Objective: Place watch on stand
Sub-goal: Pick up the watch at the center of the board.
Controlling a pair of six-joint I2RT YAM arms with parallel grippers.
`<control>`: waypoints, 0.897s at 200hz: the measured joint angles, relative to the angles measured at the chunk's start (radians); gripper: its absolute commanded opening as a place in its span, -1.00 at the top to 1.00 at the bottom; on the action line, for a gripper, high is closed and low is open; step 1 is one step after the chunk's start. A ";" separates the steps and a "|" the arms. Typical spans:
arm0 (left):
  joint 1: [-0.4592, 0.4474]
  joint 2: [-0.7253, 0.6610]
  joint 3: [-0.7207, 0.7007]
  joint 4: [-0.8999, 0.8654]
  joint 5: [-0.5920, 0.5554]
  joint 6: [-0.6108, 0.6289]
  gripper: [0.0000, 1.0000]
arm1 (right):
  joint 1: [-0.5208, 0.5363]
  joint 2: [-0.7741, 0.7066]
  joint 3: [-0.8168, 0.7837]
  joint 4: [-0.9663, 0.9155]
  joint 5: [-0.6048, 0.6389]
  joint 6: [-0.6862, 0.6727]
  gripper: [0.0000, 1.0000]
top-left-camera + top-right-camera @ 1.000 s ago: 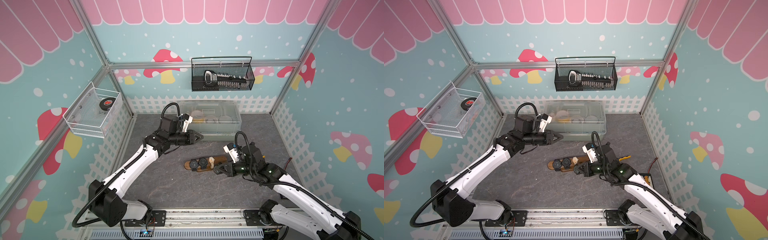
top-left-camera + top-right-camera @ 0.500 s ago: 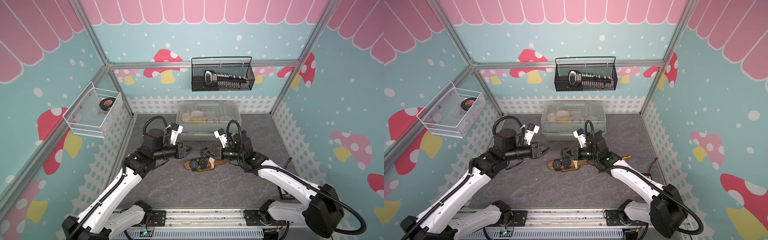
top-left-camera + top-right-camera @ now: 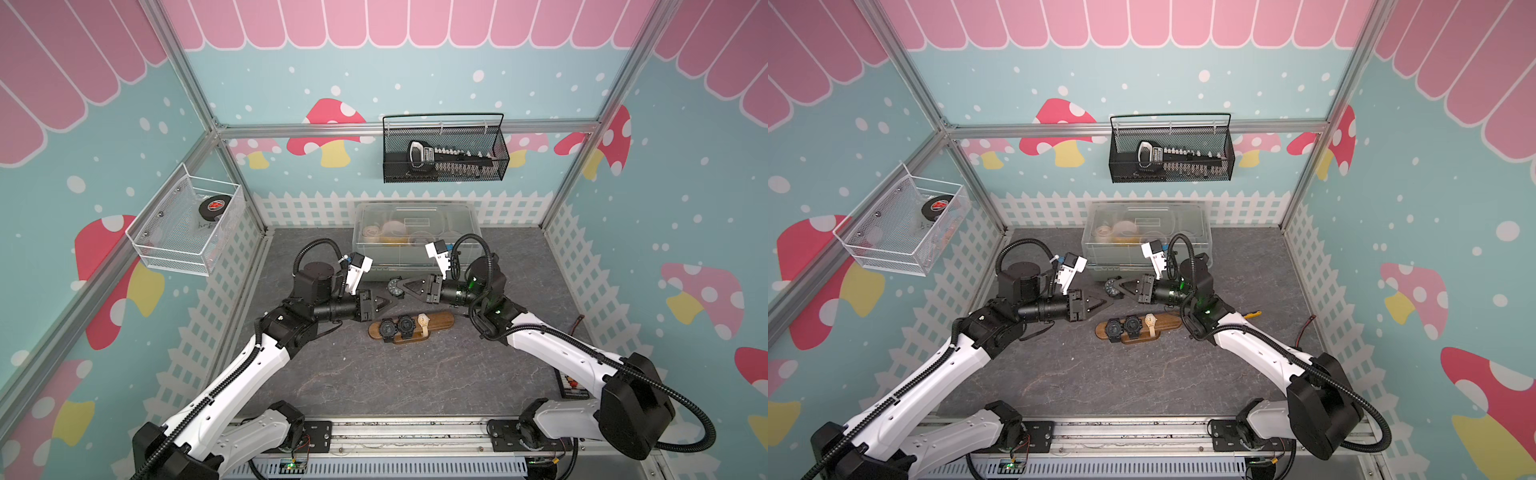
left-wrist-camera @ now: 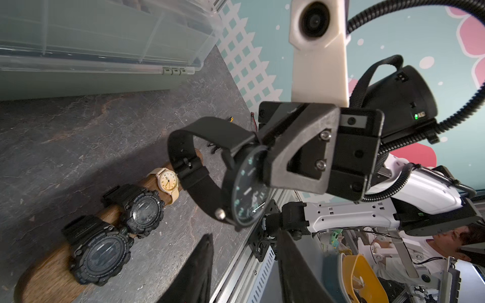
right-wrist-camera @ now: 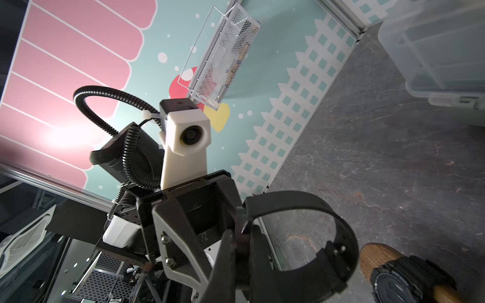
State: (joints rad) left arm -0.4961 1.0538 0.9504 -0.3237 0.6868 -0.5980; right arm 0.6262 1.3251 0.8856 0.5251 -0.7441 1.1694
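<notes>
Two robot arms reach toward each other over a grey bench, seen from above in both top views. The right claw is clenched on a black watch with a round dark dial, pinching it where the strap meets the case. The buckled strap forms a loop that sticks out past the claw's tips. The watch hangs in the air, clear of the bench, between the stand and a clear plastic box by the back wall, touching neither. The left claw points at the watch from the opposite side, its jaws parted with nothing between them and its tips near the watch but not on it. The stand, a long wooden bar, lies on the bench just in front of both claws. Three other pieces are strapped around it side by side: two chunky black watches toward the left arm's end and a small cream watch next to them. The end nearer the right arm is bare wood.
</notes>
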 measured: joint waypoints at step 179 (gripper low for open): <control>0.010 0.011 0.055 0.164 0.039 -0.097 0.99 | -0.019 -0.008 -0.016 0.187 -0.068 0.119 0.81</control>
State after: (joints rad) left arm -0.4866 1.0645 1.0050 -0.1600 0.7258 -0.6945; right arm 0.6075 1.3167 0.8696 0.7116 -0.8124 1.2888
